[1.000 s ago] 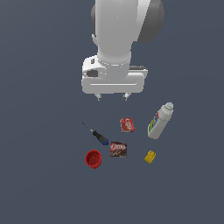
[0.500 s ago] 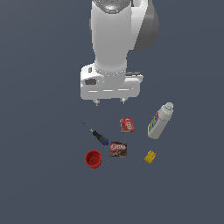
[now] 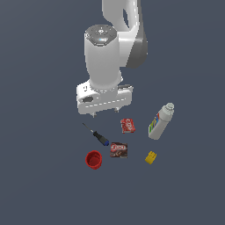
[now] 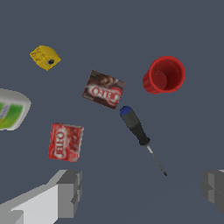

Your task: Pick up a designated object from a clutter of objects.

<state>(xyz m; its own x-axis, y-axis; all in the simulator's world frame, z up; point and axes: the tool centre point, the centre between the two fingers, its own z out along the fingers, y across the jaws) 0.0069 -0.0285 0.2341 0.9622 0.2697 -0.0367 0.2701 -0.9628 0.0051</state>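
Apart from the task's things, there is only the ground surface [image 3: 39, 189]. It is flat and has one even dark blue-grey colour. In the exterior view it reaches every border of the picture.

Taking the red cup [image 3: 93, 159] as the landmark, the surface lies bare on every side of it. The widest bare stretches are toward the exterior view's left of the cup and on the near side of it. The cup stands directly on this surface.

In the wrist view the same plain dark surface [image 4: 52, 17] fills the whole background around the cup [image 4: 164, 75], in the same even tone.
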